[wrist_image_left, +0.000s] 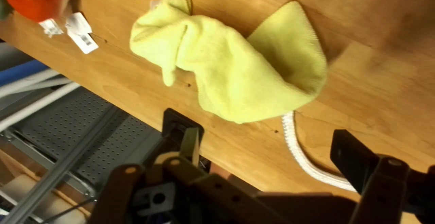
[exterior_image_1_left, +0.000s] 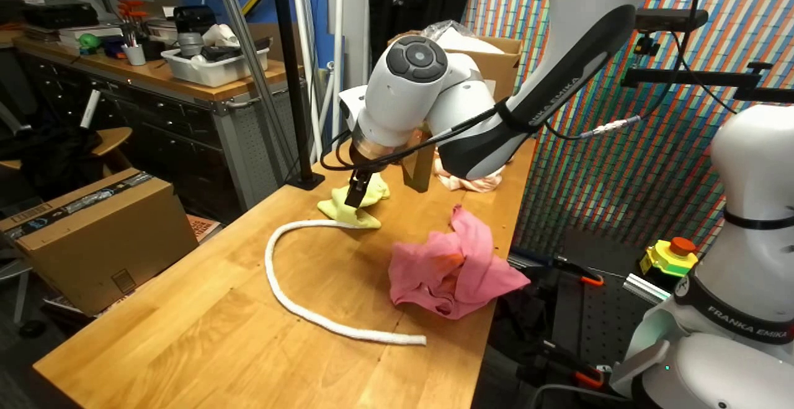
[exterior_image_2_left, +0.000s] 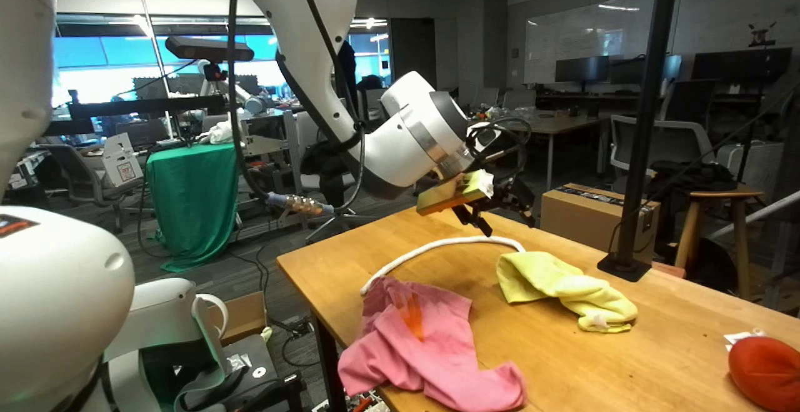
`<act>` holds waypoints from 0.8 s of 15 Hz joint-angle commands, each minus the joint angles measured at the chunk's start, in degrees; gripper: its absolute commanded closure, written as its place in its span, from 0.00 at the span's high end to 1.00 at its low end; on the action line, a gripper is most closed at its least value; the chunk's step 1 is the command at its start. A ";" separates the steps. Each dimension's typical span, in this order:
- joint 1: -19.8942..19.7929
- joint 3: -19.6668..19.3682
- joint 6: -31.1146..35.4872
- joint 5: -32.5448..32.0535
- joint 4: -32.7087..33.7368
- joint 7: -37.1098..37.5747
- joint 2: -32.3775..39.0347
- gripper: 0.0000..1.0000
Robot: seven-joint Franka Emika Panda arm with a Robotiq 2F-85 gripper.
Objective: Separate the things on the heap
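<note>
The wooden table (exterior_image_1_left: 236,328) is crossed by a curved white rope (exterior_image_1_left: 315,318). A pink cloth (exterior_image_2_left: 425,343) is bunched at the table's edge, well apart from the gripper (wrist_image_left: 266,139). In the wrist view, the rope is met by a crumpled yellow-green cloth (wrist_image_left: 231,71), lying below the gripper and just beside it. The fingers (wrist_image_left: 353,161) are spread wide.

A cardboard box (exterior_image_2_left: 578,223) (dark tape (exterior_image_2_left: 590,194) along its top) near a wooden stool (exterior_image_2_left: 725,194)

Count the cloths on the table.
3: yellow cloth by the white rope, pink cloth at an edge, pale cloth partly behind the arm. Folds may hide others.
</note>
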 commanded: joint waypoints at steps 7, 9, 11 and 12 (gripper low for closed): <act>-23.14 31.82 -3.56 23.05 1.16 -35.88 -2.95 1.00; -29.47 38.68 -6.76 28.06 3.37 -42.45 -1.89 1.00; -33.72 42.78 -10.92 32.44 5.85 -46.19 -1.20 1.00; -35.57 44.35 -13.53 34.53 7.37 -48.17 -0.82 1.00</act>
